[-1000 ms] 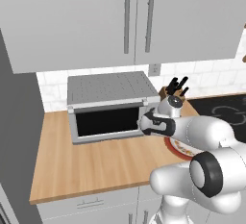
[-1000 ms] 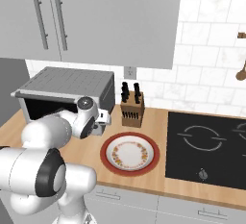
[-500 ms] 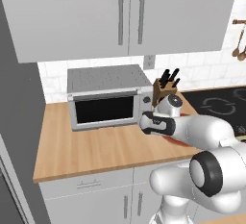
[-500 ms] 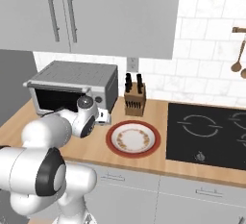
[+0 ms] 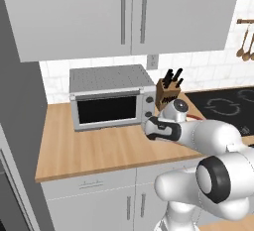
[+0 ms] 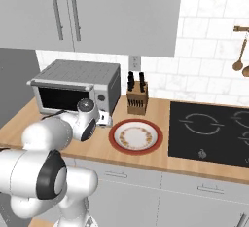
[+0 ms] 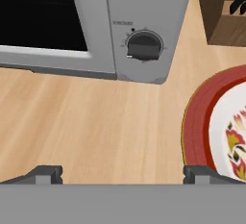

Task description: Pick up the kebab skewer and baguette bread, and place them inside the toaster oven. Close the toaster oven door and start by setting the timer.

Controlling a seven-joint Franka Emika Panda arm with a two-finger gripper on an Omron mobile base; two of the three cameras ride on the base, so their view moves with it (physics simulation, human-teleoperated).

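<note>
Hovering low over the tabletop, pincer spread wide, empty. Facing the toaster oven knob; plate just right.

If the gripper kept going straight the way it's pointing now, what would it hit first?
Most likely the bare wooden counter in front of the toaster oven, just left of the red-rimmed plate; the gripper, jaws wide open, looks steeply downward, though depth is uncertain.

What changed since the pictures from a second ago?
The robot's base drove, so the whole kitchen view slid; the things themselves did not move. The toaster oven stays shut, the plate stays empty, and the gripper stays open, holding nothing.
</note>
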